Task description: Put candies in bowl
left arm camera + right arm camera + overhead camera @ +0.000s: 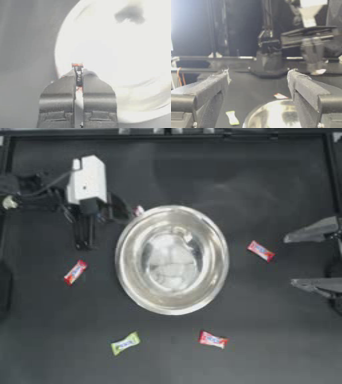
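The left gripper hangs just over the bowl's rim on the side toward the table's far-left corner, jaws pinched tight on a red candy. The right gripper waits at the right edge, jaws spread wide. Loose candies lie around the bowl: red ones left, right and near the front edge, beside a yellow-green one.

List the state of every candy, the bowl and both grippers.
Left gripper: shut on a red candy, at the bowl's rim.
Right gripper: open, parked at the right edge.
Bowl: upright, no candy visible inside.
Three other red candies: on the table.
Yellow-green candy: on the table.
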Motion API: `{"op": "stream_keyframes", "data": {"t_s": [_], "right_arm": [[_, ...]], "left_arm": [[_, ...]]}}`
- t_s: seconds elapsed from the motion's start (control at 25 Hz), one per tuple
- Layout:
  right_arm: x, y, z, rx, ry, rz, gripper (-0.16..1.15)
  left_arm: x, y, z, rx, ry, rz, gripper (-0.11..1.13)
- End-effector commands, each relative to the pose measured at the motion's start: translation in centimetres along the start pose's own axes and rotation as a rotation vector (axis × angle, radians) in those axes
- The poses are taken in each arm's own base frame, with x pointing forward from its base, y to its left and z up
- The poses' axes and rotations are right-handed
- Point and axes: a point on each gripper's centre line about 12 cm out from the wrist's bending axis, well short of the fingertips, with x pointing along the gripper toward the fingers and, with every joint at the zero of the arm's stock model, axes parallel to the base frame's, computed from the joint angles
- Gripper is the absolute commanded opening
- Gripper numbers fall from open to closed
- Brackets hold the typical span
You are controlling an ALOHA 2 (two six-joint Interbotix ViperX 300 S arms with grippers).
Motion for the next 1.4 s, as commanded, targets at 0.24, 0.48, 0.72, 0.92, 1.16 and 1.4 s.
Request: {"op": "stream_keyframes", "data": {"t_s": [0.24, 0.48, 0.72, 0.92, 1.16, 1.4], "right_arm": [[0.1, 0.0, 0.2, 0.007, -0.006, -0.002, 0.99], [0.1, -0.1, -0.1, 0.012, 0.003, -0.004, 0.99], [0.0, -0.1, -0.2, 0.012, 0.006, -0.004, 0.99], [0.0, -0.1, -0.3, 0.016, 0.009, -0.006, 0.99], [-0.1, -0.1, -0.5, 0.019, 0.012, -0.006, 0.99], [-0.1, -0.1, -0.6, 0.019, 0.015, -0.008, 0.99]], "left_arm": [[5.3, -2.0, 2.8, 0.002, 0.113, -0.134, 0.2], [7.0, -3.3, 2.7, -0.005, 0.156, -0.191, 0.21], [7.5, -3.9, 2.9, 0.015, 0.123, -0.187, 0.69], [8.2, -3.9, 2.8, 0.0, 0.115, -0.181, 1.05], [7.6, -3.9, 3.2, 0.001, 0.097, -0.178, 1.02], [3.6, -3.7, 4.4, 0.015, 0.012, -0.157, 1.03]]}}
